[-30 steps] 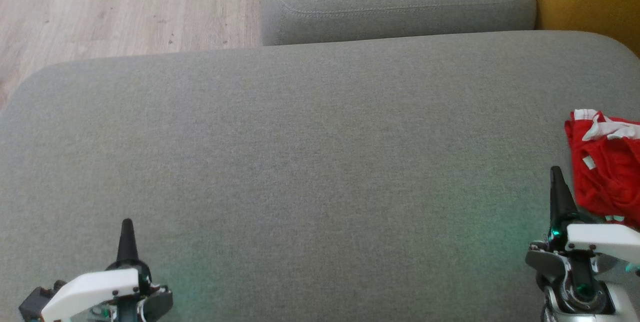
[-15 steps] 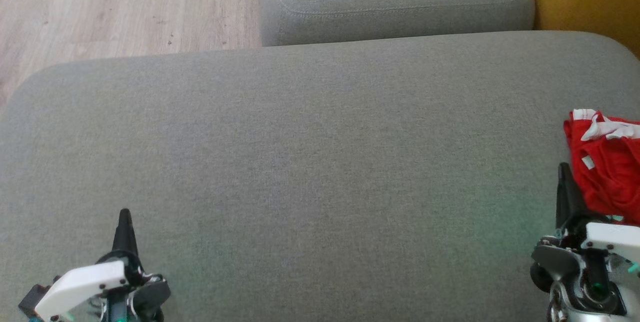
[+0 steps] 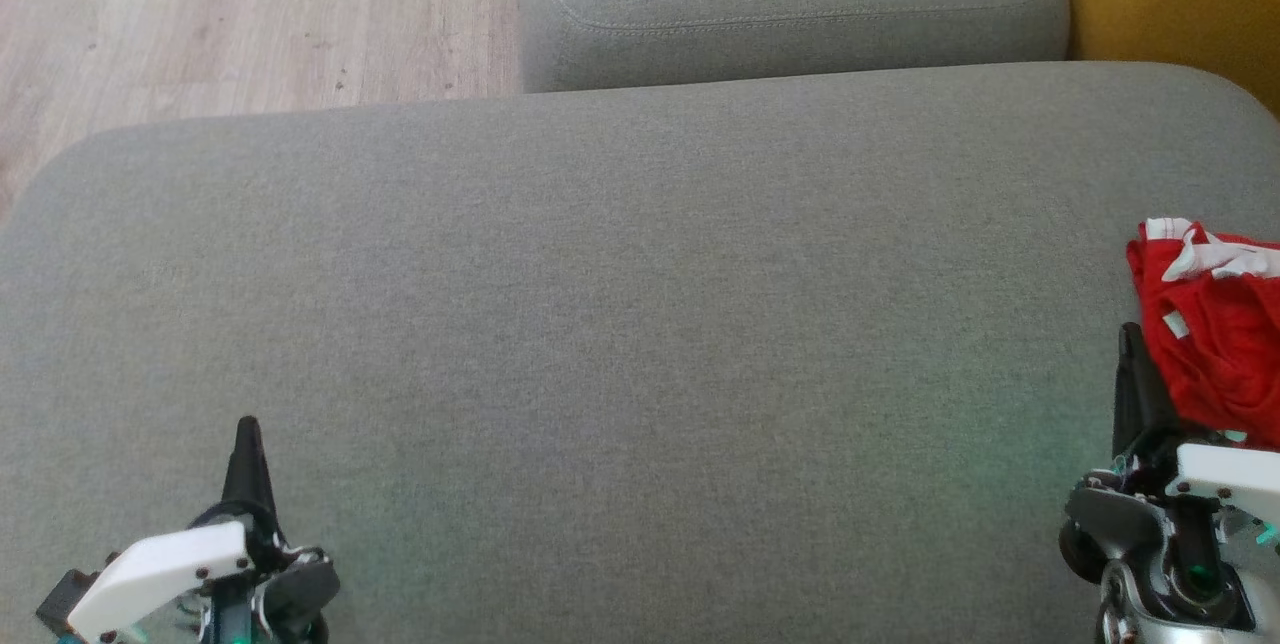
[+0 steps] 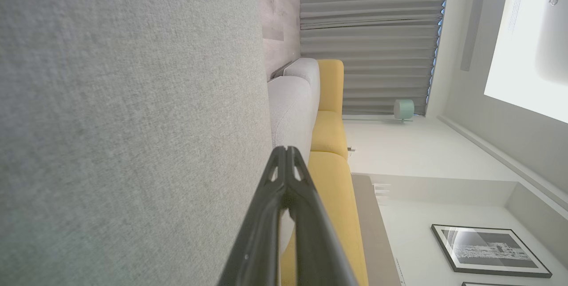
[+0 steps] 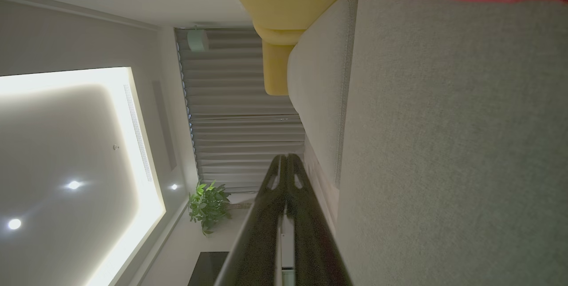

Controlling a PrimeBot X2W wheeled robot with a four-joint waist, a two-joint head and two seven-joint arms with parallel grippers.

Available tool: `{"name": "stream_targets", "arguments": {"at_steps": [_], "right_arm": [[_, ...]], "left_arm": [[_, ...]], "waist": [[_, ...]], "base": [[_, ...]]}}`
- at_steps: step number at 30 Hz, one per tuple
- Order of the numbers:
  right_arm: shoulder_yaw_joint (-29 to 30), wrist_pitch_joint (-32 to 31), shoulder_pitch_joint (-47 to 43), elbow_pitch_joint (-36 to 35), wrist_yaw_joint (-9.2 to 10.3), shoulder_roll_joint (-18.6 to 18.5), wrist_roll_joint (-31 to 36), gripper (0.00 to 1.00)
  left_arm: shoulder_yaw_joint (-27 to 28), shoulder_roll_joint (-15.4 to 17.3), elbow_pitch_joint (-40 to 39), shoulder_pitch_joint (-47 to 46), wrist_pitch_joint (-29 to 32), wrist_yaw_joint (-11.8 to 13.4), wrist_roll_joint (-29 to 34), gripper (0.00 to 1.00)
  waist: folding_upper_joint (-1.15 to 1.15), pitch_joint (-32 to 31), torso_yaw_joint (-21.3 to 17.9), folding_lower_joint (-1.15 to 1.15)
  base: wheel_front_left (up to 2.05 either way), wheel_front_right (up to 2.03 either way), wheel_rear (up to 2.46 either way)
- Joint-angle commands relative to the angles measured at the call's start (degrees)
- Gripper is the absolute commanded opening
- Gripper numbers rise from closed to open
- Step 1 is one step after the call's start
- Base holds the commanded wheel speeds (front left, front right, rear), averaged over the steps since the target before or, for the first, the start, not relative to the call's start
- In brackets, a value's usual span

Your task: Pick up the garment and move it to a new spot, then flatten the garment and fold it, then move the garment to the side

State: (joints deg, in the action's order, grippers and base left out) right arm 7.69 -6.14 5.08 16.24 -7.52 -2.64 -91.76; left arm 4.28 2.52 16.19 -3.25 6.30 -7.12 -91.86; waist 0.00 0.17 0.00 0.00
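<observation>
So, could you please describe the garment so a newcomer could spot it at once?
Start at the large grey seat cushion and follow it to its right edge. There, beside the tip of the right tool, the garment lies in a crumpled heap. It is bright red with white trim, against plain grey fabric.

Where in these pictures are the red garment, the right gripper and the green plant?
red garment (image 3: 1215, 354): head view, on its crumpled red middle.
right gripper (image 3: 1130, 336): head view, at its closed fingertips.
green plant (image 5: 207, 206): right wrist view, on its leaves.
</observation>
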Motion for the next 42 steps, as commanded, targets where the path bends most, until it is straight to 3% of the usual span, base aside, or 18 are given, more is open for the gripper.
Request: {"name": "stream_targets", "arguments": {"at_steps": [1, 42], "right_arm": [[-1.16, -0.35, 1.11, -2.22, 0.03, -0.23, -0.4, 0.0], [-1.17, -0.35, 1.11, -2.22, 0.03, -0.23, -0.41, 0.0]], "left_arm": [[2.23, 0.36, -2.13, -2.94, 0.18, -0.36, -0.32, 0.0], [2.22, 0.36, -2.13, -2.94, 0.17, -0.36, -0.32, 0.0]], "waist": [[0.0, 0.0, 0.0, 0.0], [0.0, 0.0, 0.0, 0.0]], "base": [[0.0, 0.0, 0.0], [0.0, 0.0, 0.0]]}}
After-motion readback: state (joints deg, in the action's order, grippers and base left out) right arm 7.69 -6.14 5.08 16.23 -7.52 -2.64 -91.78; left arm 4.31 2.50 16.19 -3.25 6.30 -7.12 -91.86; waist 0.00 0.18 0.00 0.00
